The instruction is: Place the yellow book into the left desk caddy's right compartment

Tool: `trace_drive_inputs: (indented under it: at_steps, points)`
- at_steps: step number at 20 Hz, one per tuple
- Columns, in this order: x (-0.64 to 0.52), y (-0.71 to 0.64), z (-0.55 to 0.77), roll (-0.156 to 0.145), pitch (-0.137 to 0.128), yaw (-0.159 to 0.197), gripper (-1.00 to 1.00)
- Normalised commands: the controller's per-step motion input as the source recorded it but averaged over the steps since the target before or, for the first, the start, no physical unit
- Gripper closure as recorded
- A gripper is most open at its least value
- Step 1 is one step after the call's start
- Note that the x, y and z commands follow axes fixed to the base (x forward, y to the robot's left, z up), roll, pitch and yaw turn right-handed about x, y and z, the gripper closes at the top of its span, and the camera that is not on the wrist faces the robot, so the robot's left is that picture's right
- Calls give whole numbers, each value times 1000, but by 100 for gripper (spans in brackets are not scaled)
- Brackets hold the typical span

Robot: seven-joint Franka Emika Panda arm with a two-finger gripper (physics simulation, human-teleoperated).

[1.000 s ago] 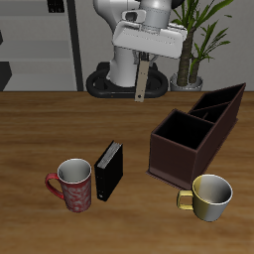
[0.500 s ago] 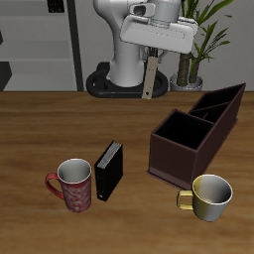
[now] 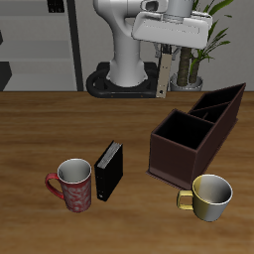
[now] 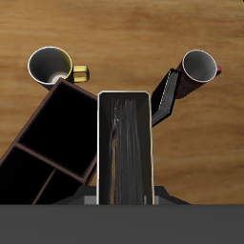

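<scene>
Gripper [image 3: 165, 62] is holding the yellow book [image 3: 165, 77] clamped by its top edge, high above the table; the book is hanging vertically, spine and covers upright, well above and behind the left desk caddy [image 3: 196, 132]. In the wrist view the yellow book is filling the middle, with the caddy's dark compartments showing beside it. Judging: a thin, stiff hardback, light, likely smooth-covered and prone to swinging or slipping; gripping across the covers near one edge is suiting it. Black book [image 3: 108, 170], red mug [image 3: 74, 185] and yellow mug [image 3: 210, 196] are standing clear.
</scene>
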Motion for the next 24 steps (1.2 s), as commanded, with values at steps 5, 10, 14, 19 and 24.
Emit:
trace_drive_inputs:
  at_steps: [5,10,14,19,24]
  points:
    - [123,287,-50,29,19,1,100]
    - [179,333,-8,29,-3,2,100]
    - [230,224,-75,24,32,1,100]
    - [262,105,13,-9,11,5,100]
    - [141,3,22,-7,-4,6,100]
